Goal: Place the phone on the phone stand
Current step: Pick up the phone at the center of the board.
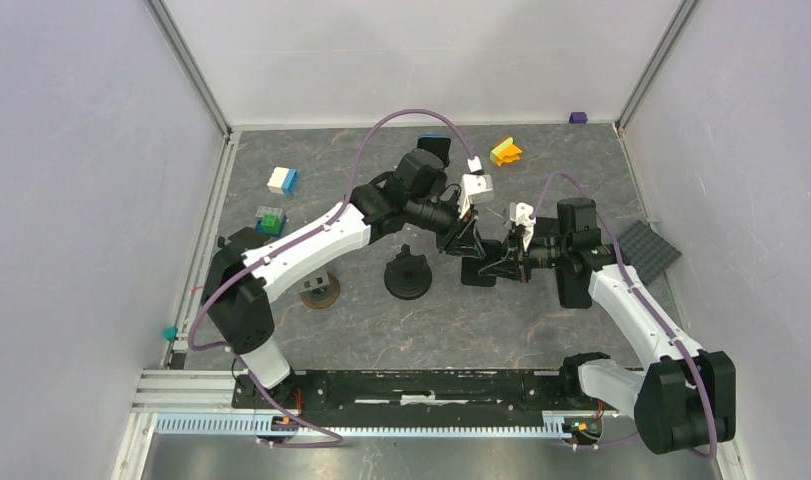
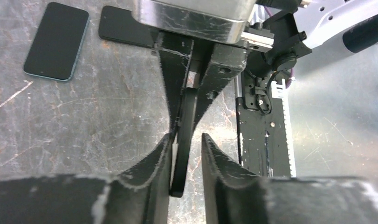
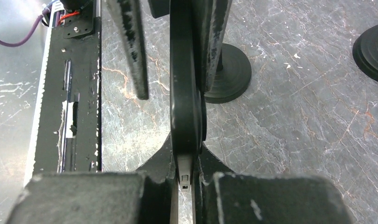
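Black phone (image 3: 184, 93) held edge-on above the marbled table (image 3: 294, 116), between the two arms; the right gripper (image 3: 186, 147) is clamped on one end, while the left gripper (image 2: 187, 140) stands narrowly parted, one finger (image 2: 163, 154) against the phone and the other just clear (a slim gap shows). The dark round-based phone stand (image 1: 408, 277) sits on the table near the phone but apart from it; a second handset (image 2: 56, 41) lies flat on the table.
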Tool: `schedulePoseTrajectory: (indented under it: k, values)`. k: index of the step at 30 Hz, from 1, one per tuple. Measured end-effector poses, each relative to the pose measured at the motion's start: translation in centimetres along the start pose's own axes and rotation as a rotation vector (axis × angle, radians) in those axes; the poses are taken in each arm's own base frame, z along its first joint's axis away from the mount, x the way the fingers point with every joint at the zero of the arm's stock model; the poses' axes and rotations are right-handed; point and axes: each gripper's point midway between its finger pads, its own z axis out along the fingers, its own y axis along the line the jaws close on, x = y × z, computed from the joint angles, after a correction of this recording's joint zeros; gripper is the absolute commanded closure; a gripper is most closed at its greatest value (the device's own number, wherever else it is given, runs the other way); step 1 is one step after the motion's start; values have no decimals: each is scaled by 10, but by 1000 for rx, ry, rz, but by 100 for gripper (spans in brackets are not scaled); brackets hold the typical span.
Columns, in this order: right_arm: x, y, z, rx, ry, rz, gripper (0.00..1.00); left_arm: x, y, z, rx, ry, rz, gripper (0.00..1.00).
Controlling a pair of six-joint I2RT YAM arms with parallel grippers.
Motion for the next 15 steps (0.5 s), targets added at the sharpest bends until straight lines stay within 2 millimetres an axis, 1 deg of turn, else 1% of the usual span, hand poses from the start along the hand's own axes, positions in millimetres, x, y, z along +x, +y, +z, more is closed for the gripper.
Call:
schedulePoseTrajectory:
  k: [3, 7, 10, 15]
  values:
    - [1, -1, 0, 4, 5, -11, 100, 8, -5, 2, 14, 32, 35, 52]
    - [2, -1, 0, 4, 8, -22, 100, 10, -11, 3, 31, 65, 70, 45]
    - [4, -1, 0, 6, 16, -27, 100, 10, -12, 3, 38, 79, 90, 44]
    - [7, 0, 0, 1, 24, -25, 100, 16, -13, 4, 47, 105, 103, 44]
